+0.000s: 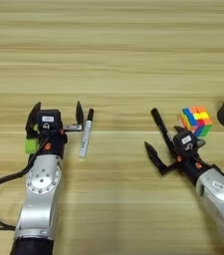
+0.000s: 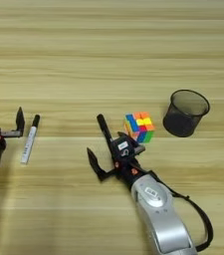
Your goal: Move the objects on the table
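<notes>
right end effector (image 2: 97, 144) splayed beside blocky cube (image 2: 139, 126).

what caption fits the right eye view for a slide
Open right hand beside puzzle cube, mesh cup at right, white marker by left hand.

arms: silver shells, black cables | wrists: black, orange dots, white labels | jaws: black

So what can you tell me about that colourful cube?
The cube is a scrambled puzzle of small glossy, plastic-looking squares in orange, yellow, green, blue and pink. It sits on the table, one corner turned towards the camera. Nothing touches it: the open right claw lies just left of it, the black mesh cup to its right.
</notes>
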Robot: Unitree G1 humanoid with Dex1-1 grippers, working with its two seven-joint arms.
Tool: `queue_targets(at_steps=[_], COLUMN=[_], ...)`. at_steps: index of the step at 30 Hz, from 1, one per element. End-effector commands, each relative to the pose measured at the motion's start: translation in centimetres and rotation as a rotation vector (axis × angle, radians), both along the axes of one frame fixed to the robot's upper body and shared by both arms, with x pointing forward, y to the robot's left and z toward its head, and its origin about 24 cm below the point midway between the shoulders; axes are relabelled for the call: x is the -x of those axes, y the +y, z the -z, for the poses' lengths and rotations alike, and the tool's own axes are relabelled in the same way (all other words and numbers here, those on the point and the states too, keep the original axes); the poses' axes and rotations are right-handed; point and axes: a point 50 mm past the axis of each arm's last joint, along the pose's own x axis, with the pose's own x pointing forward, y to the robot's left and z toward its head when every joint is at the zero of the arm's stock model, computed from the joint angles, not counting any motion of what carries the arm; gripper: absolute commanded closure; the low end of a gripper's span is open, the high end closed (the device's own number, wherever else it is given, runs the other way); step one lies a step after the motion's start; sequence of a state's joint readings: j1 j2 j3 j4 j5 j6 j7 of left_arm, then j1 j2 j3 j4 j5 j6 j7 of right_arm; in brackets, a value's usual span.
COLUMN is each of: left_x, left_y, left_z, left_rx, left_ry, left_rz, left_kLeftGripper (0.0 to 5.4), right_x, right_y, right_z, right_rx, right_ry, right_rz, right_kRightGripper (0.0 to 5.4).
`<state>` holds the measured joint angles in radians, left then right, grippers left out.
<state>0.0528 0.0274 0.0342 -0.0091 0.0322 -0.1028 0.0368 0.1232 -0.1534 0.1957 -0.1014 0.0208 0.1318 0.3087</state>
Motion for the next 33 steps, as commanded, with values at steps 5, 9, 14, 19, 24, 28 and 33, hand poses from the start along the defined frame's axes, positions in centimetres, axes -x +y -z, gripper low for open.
queue_targets(at_steps=[5,9,14,19,24,28,33], left_x=[-0.11,-0.11,-0.08,-0.08,-0.11,-0.14,-0.18], left_y=[-0.12,-0.14,-0.16,-0.17,-0.16,-0.15,-0.15], left_z=[-0.2,-0.2,-0.23,-0.24,-0.25,-0.25,-0.23], left_rx=[0.002,0.002,0.003,0.003,0.004,0.004,0.005], left_ry=[0.0,0.0,-0.001,-0.001,-0.002,-0.001,-0.001], left_rz=[0.003,0.003,0.003,0.002,0.002,0.002,0.003], left_kLeftGripper=[0.0,0.0,0.0,0.0,0.0,0.0,0.0], right_x=[-0.06,-0.11,-0.1,-0.1,-0.15,-0.19,-0.23], right_y=[-0.38,-0.5,-0.64,-0.68,-0.7,-0.7,-0.69], right_z=[1.16,1.27,1.4,1.43,1.42,1.41,1.42], right_rx=[-0.002,-0.012,-0.019,-0.025,-0.024,-0.021,-0.022], right_ry=[0.119,0.142,0.167,0.178,0.177,0.175,0.175], right_rz=[0.034,0.047,0.057,0.058,0.061,0.06,0.06], right_kRightGripper=[0.03,0.03,0.24,0.72,1.29,1.75,2.33])
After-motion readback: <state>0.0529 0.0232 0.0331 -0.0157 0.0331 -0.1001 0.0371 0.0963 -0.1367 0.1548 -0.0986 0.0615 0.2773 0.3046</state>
